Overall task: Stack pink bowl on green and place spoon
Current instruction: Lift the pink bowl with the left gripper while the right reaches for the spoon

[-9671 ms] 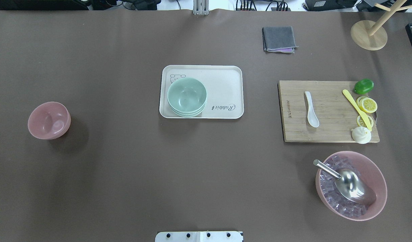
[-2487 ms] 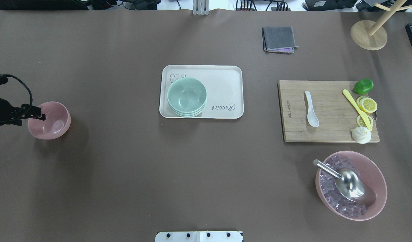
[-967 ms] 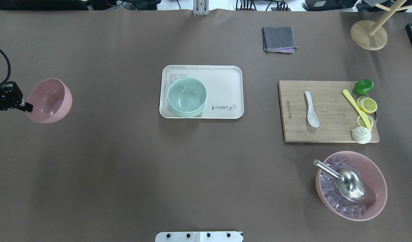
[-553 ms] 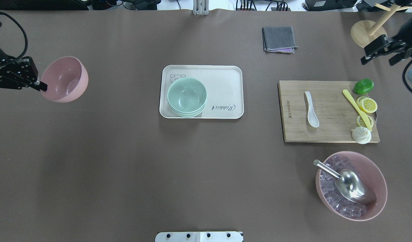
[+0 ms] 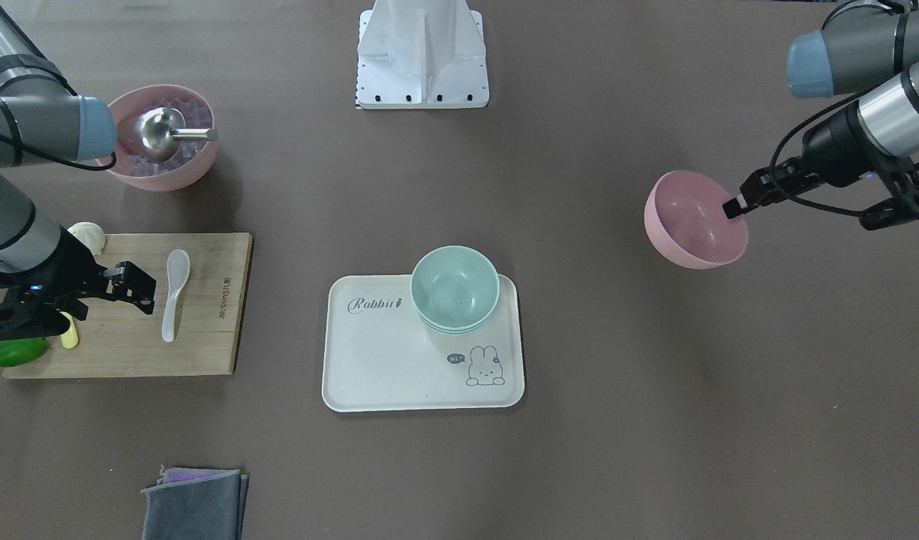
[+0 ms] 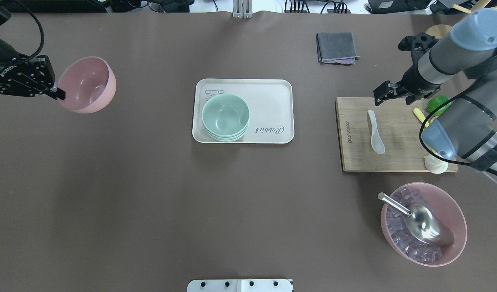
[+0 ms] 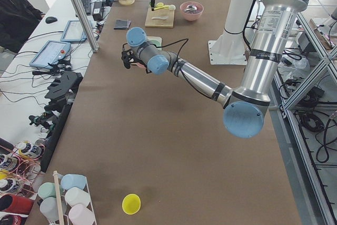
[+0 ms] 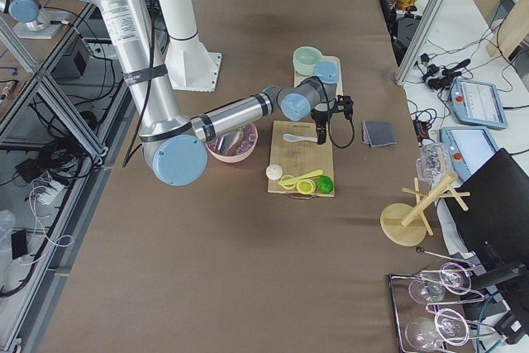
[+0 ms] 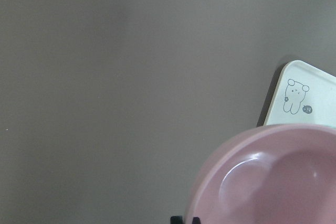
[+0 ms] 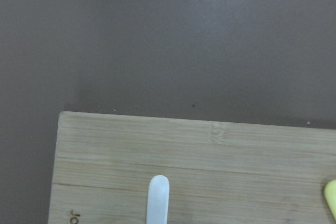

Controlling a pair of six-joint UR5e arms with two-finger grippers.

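Observation:
My left gripper (image 6: pixel 58 94) is shut on the left rim of the pink bowl (image 6: pixel 86 84) and holds it in the air, left of the tray; it also shows in the front view (image 5: pixel 695 229) and the left wrist view (image 9: pixel 278 182). The stack of green bowls (image 6: pixel 225 117) sits on the white tray (image 6: pixel 272 101). The white spoon (image 6: pixel 375 132) lies on the wooden cutting board (image 6: pixel 394 158). My right gripper (image 6: pixel 390 96) is open and empty, above the board's far edge, near the spoon's handle (image 10: pixel 157 200).
A large pink bowl (image 6: pixel 423 223) of ice cubes with a metal scoop stands at the near right. A lime (image 6: pixel 439 103), lemon slices, a yellow knife and a bun (image 6: pixel 435 164) lie on the board's right side. A grey cloth (image 6: pixel 336 47) lies at the back.
My left gripper closed on the pink bowl's rim, lifted it and carried it away from the robot and toward the tray. My right arm came in over the cutting board.

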